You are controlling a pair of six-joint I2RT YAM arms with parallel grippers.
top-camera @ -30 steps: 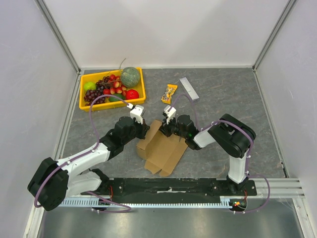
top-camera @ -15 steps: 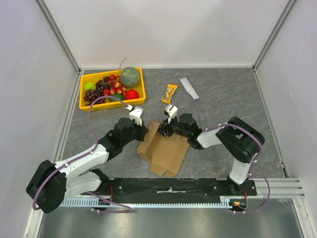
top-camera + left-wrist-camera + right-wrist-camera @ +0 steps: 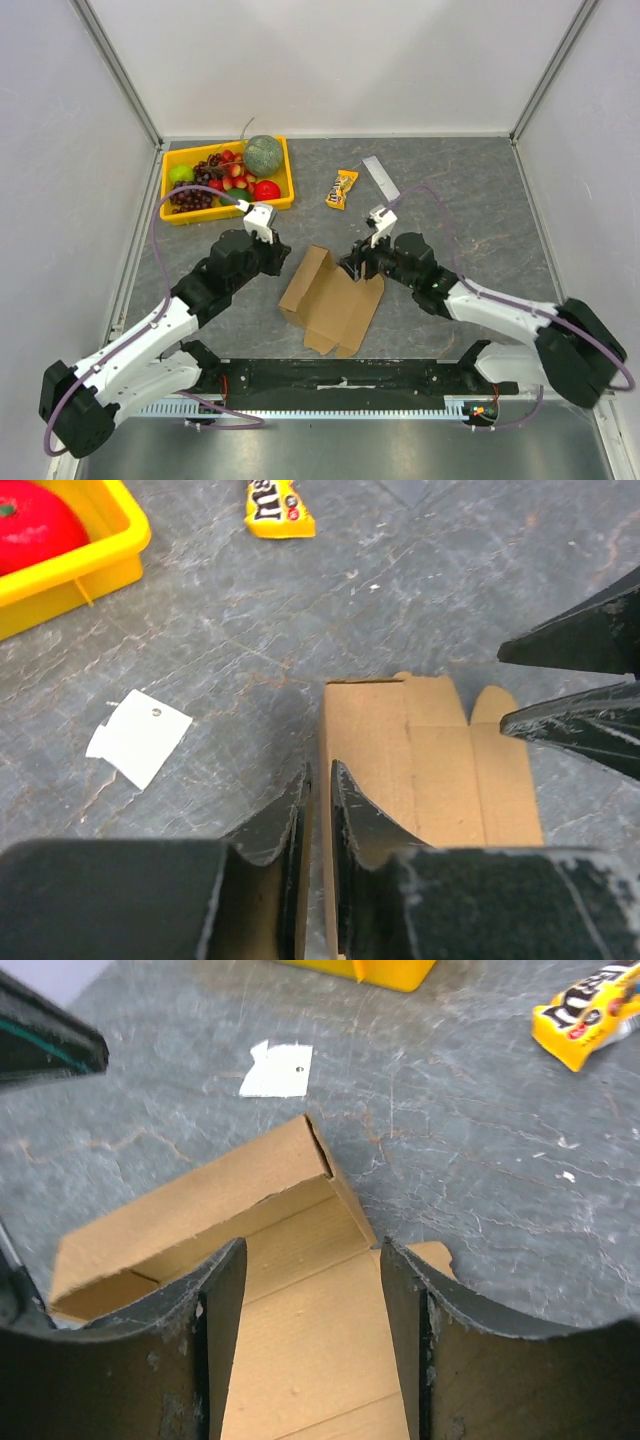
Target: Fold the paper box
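On the grey tabletop (image 3: 480, 200) lie a paper box (image 3: 330, 300), a yellow tray (image 3: 289, 175), a candy bag (image 3: 342, 188) and a grey bar (image 3: 381, 179).

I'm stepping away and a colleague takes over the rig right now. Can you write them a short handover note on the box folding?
Left claw: nearly closed with a thin gap, in the air, clear of the edge of the paper box nearest the left arm. It does not pinch the cardboard.
Right claw: open over the box's other side, holding nothing.
Box: lies between the two arms, one side wall raised, the rest flat.
Done: one wall stands up.
Left: the remaining walls, flaps and tabs.
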